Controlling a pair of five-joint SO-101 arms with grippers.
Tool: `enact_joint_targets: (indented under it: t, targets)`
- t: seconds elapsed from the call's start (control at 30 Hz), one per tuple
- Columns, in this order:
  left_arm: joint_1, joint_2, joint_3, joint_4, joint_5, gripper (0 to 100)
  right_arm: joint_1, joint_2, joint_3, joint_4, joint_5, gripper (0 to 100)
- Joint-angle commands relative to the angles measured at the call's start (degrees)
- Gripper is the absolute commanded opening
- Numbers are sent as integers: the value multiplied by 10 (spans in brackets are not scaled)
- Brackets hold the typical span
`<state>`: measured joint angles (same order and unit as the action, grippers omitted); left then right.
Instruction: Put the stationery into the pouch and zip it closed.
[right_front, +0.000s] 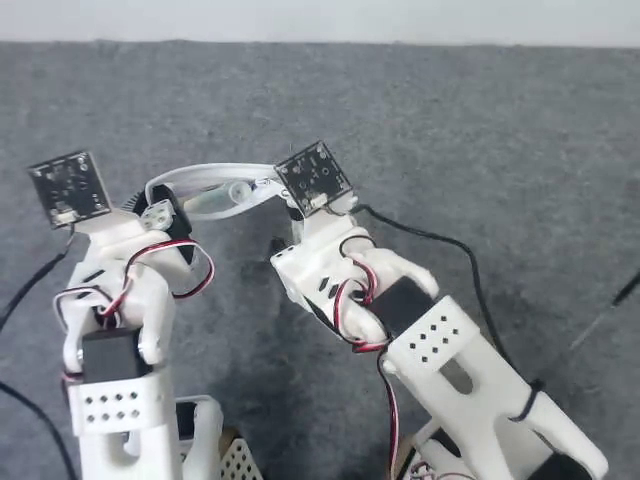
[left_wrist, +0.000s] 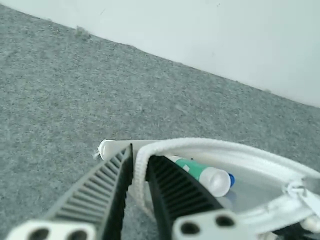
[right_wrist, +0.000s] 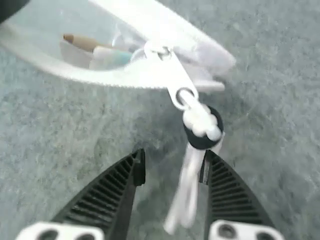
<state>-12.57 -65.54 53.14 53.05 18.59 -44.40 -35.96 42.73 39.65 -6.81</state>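
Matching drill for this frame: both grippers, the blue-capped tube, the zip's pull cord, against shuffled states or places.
1 left gripper
2 right gripper
3 blue-capped tube
4 pull cord

A inside the pouch
B open, astride the pull cord
C shut on the pouch rim
D hanging from the zipper slider

Pairs: 1-C, 2-B, 3-A, 4-D

Left gripper (left_wrist: 140, 158) seemingly clamped, right gripper (right_wrist: 172, 161) spread

Left claw (left_wrist: 140, 156) pinching white pouch (left_wrist: 225, 146) rim, green tube (left_wrist: 204, 175) inside, grey carpet (left_wrist: 75, 90)
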Motion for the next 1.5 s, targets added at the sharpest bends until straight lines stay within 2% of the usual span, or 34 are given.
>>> enact_joint_targets:
  t: [0.0,0.17,0.5,0.67,0.7,0.87,1.1,1.23,1.37,1.47]
  targets:
    - [0,-4,-7,-18,9,10,25,-25,8,-69,-2,177]
    - [0,-4,-7,-18,9,10,61,-19,12,-104,-3,177]
    - [0,-4,-7,-18,9,10,57,-19,62,-184,-1,168]
    - [0,-4,-7,-18,9,10,60,-26,62,-189,7,6]
    - [0,-4,-7,-18,9,10,60,-26,62,-184,23,3]
    - [0,-4,-7,-18,9,10,56,-33,62,-146,97,6]
    - [0,-4,-7,-18,9,10,56,-123,62,-62,102,6]
    - [0,-4,-2,-18,9,10,56,-142,64,-59,101,25]
    - [0,-4,-2,-18,9,10,55,-135,76,-66,99,130]
    - [0,-4,-2,-18,9,10,43,-119,102,-123,101,125]
